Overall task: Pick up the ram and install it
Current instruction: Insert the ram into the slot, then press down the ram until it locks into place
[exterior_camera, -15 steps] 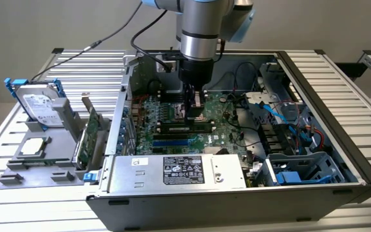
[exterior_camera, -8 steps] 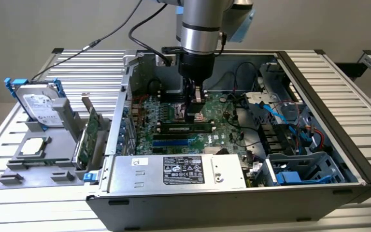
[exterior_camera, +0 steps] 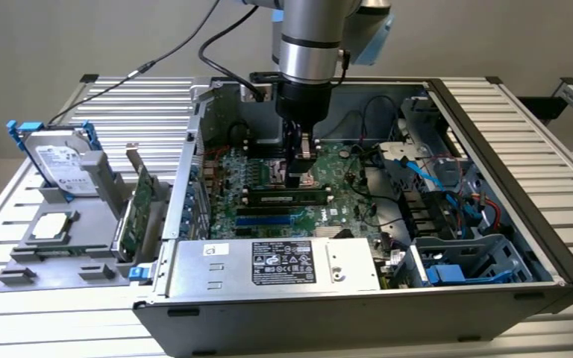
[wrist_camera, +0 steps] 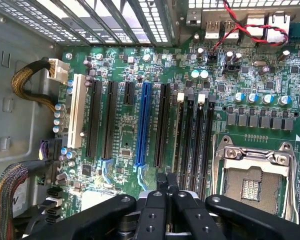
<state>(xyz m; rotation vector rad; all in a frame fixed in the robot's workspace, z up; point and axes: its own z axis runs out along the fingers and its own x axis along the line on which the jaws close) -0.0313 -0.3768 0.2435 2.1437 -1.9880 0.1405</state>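
My claw (exterior_camera: 298, 158) hangs inside the open computer case (exterior_camera: 525, 224), low over the motherboard (exterior_camera: 266, 175), and its two fingers (wrist_camera: 166, 181) are pressed together with nothing between them. In the wrist view the fingertips meet just above the board, close to the row of black memory slots (wrist_camera: 195, 135) and the blue slot (wrist_camera: 142, 125).

The ram (exterior_camera: 286, 198) lies seated lengthwise in a slot on the motherboard, just below my fingertips in the exterior view, a dark stick with black chips. I am not touching it as far as I can tell (the gap between my tips and its upper edge is hard to judge from that angle).

The case holds a good deal: the grey power supply (exterior_camera: 277, 262) with its white label along the near edge, a bundle of blue and black cables (exterior_camera: 426, 179) towards the exterior view's right, and a blue drive cage (exterior_camera: 461, 261) at the near right corner. The silver processor socket (wrist_camera: 252, 172) sits beside the memory slots.

Outside the case, on the slatted table (exterior_camera: 87, 321), a grey holder (exterior_camera: 63, 250) carries the hard drive (exterior_camera: 63, 164) standing upright with blue rails, and a green expansion card (exterior_camera: 139, 205) stands on edge in it, near the case wall.
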